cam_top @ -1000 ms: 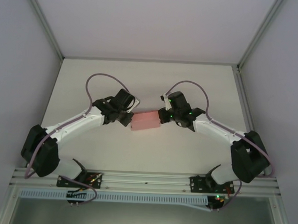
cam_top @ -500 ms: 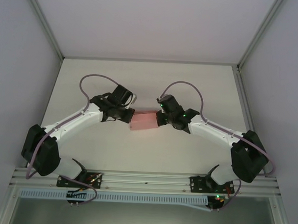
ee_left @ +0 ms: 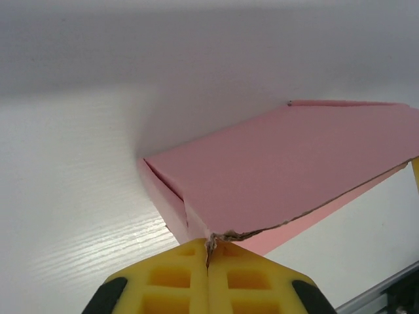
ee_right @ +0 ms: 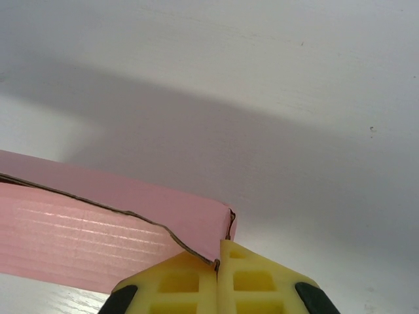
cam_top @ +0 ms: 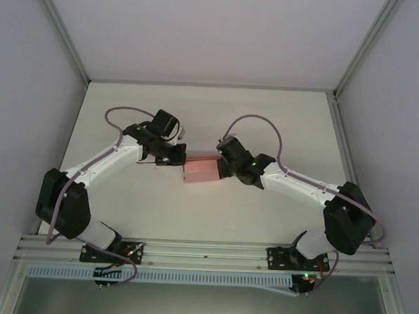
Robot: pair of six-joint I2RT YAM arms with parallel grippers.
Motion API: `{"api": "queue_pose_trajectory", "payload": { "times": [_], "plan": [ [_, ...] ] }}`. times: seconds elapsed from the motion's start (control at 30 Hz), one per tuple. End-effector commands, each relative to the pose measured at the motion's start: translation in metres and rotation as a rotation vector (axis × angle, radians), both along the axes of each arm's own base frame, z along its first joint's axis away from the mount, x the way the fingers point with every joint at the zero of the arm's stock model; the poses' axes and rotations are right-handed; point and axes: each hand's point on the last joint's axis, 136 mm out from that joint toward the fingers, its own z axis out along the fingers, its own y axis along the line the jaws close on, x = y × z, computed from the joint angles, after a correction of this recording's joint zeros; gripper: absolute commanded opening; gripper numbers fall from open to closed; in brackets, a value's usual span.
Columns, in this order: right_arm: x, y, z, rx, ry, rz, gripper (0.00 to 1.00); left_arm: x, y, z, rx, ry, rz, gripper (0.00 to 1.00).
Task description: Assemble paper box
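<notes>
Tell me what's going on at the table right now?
Both arms hold the pink paper box between them over the middle of the table. The left gripper is shut on a card edge at one end, the right gripper on an edge at the other. The box looks folded up; I cannot tell whether it touches the table.

pink paper box [ee_left: 281, 170], yellow gripper fingers [ee_left: 169, 282], white table [ee_left: 65, 196]

Pink paper box [cam_top: 203, 171], folded to a shallow rectangle; long side across the table's [cam_top: 192, 219] middle.
</notes>
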Motion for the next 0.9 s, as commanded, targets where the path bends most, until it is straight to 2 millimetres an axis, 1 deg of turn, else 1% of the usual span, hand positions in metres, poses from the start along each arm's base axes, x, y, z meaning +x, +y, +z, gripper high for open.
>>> {"api": "queue_pose_trajectory", "payload": {
  "times": [0.0, 0.1, 0.17, 0.23, 0.33, 0.4, 0.47, 0.57, 0.7, 0.87],
  "plan": [
    [-0.037, -0.009, -0.042, -0.089, 0.176, 0.04, 0.04, -0.001, -0.021, 0.008, -0.134, 0.055, 0.0, 0.0],
    [-0.037, -0.009, -0.044, -0.088, 0.183, 0.036, 0.04, -0.002, -0.019, 0.004, -0.129, 0.096, 0.024, 0.0],
    [-0.037, -0.009, -0.045, -0.092, 0.184, 0.033, 0.04, -0.004, -0.027, 0.005, -0.182, 0.122, 0.01, 0.0],
    [-0.036, -0.009, -0.045, -0.097, 0.18, 0.039, 0.04, -0.003, -0.026, 0.001, -0.163, 0.115, -0.013, 0.0],
    [-0.034, -0.012, -0.044, -0.107, 0.158, 0.026, 0.04, -0.003, -0.016, -0.013, -0.044, 0.054, -0.059, 0.0],
    [-0.032, -0.013, -0.044, -0.1, 0.141, 0.028, 0.04, -0.007, -0.007, -0.026, 0.054, -0.004, -0.08, 0.0],
    [-0.032, -0.011, -0.042, -0.087, 0.126, 0.033, 0.04, -0.015, -0.004, -0.035, 0.097, -0.038, -0.118, 0.0],
    [-0.031, -0.009, -0.04, -0.063, 0.093, 0.056, 0.04, -0.027, -0.003, -0.044, 0.142, -0.067, -0.159, 0.0],
    [-0.032, -0.012, -0.041, -0.065, 0.071, 0.072, 0.04, -0.035, 0.011, -0.055, 0.301, -0.144, -0.194, 0.0],
    [-0.035, -0.015, -0.045, -0.066, 0.05, 0.086, 0.03, -0.052, 0.01, -0.072, 0.374, -0.143, -0.274, 0.0]
  ]
}}
